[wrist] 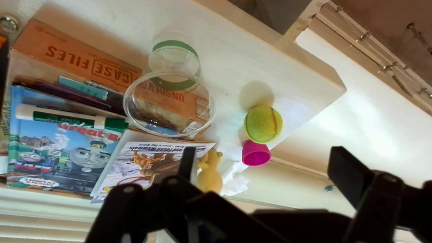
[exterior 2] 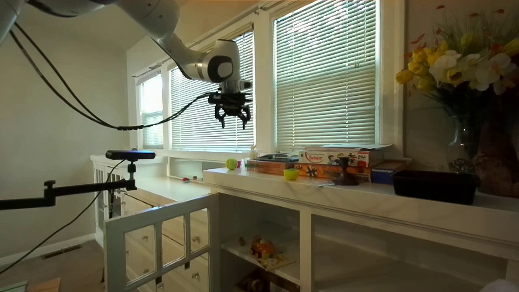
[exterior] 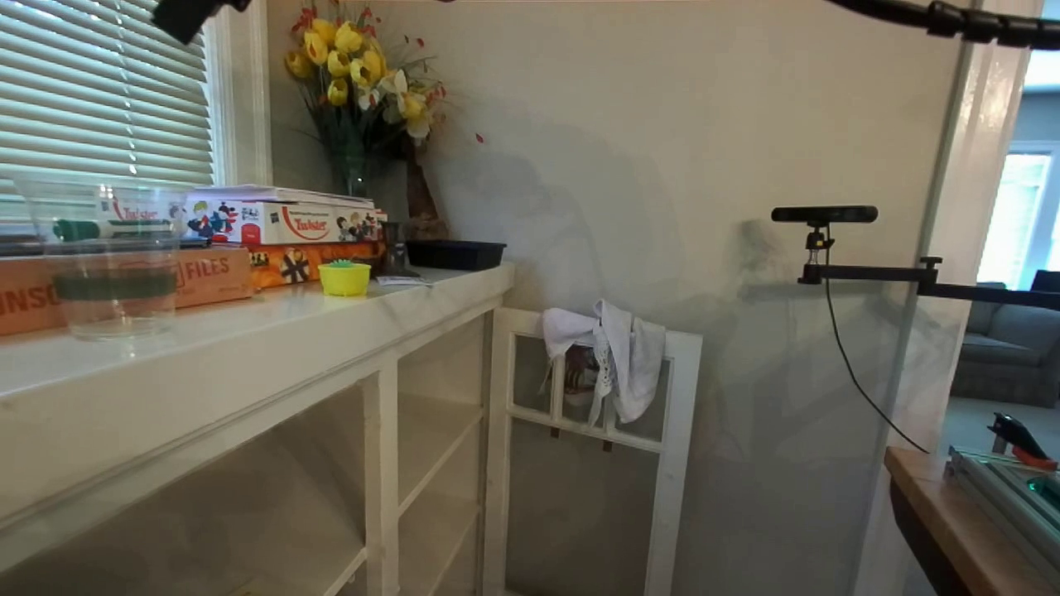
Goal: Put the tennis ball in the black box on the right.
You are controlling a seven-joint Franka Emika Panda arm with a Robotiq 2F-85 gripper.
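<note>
- The hand (exterior 2: 234,125) hung high over the counter (exterior 2: 259,187), its fingers well apart with open air beneath them.
- The tennis ball (wrist: 263,124) rested on the counter, close to the end edge; toward the front edge lay a bare patch of top.
- A pink cup (wrist: 256,153) was just beside the ball; whether the two touched could not be told.
- A yellow figure (wrist: 210,168), partly covered by a finger in the wrist view, was near the pink cup.
- A clear cup (wrist: 173,83) stood near the ball, with bare counter between them.
- The black box (exterior 2: 434,187) stood well apart from the ball, toward the opposite end and close to the front edge; its inside was too dark to make out.
- Between ball and box, the Twister box (exterior 2: 344,157) and others lined the window side, with a yellow bowl (exterior 2: 290,174) and a dark stand (exterior 2: 344,173) in front of them.
- Flowers (exterior 2: 458,69) rose behind the black box.
- A paned door (exterior 2: 158,217) jutted out below the counter top.
</note>
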